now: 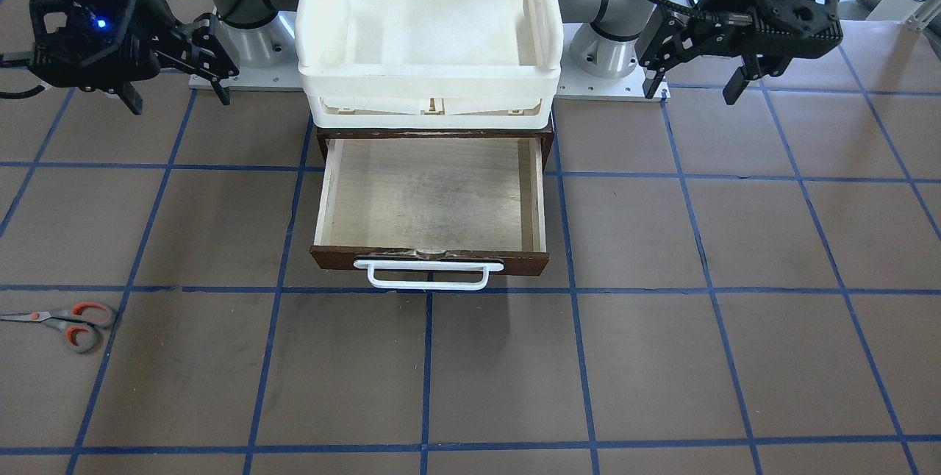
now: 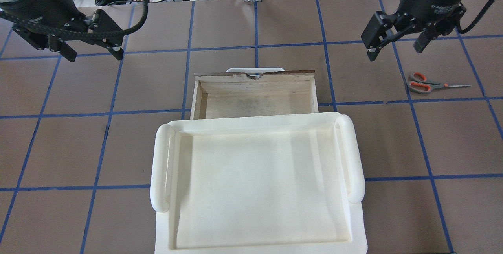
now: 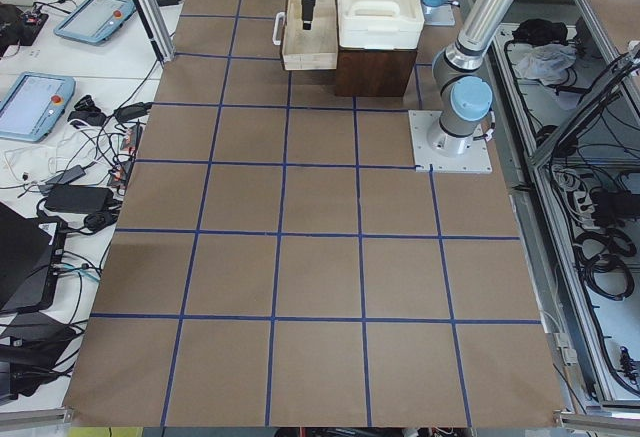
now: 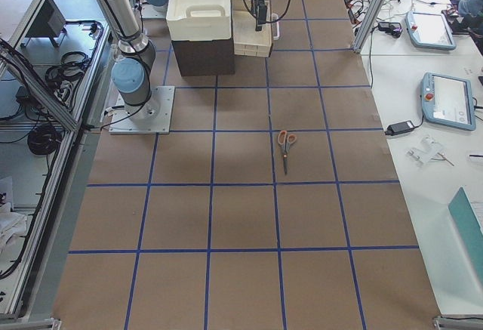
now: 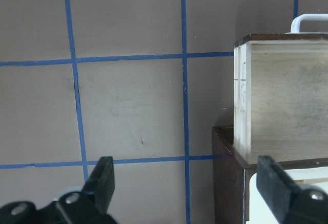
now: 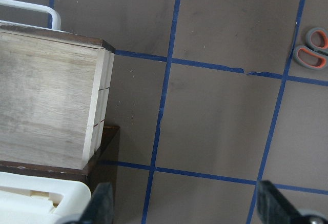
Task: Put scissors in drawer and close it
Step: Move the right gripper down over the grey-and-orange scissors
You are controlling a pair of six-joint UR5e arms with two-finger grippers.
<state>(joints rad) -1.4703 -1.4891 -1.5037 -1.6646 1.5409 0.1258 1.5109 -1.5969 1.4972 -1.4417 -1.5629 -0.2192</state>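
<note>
**scissors out on the desk, drawer open, pick not yet begun**

the scissors (image 2: 426,85) lie flat on the desk (image 1: 662,372), on the robot's right side. they are well apart from the drawer (image 1: 434,192), with a blue tape line between. the loops face the drawer and the blades point away from it. the drawer is pulled out from under the cream tray (image 2: 255,122). its plywood floor shows bare, and its white handle (image 1: 428,274) faces away from the robot.

step in hand, as i judge it: the reach for the scissors. the right arm is the near one, so the pick falls to it.
- turn the wrist so the jaws close across the narrow neck near the pivot, square to the line of the blades.
- the scissors are thin and flat, so the tips likely need to come right down to the desk surface. a shallow grip may skid them or pinch a single loop.
- after that, carry them over the plywood floor, let go low, and push the dark front in.

right jaws: spread wide, nothing between them, touching nothing. they hang above the desk near the scissors, on the drawer side.

left jaws: also spread wide and holding nothing, off the drawer's other side.
</note>
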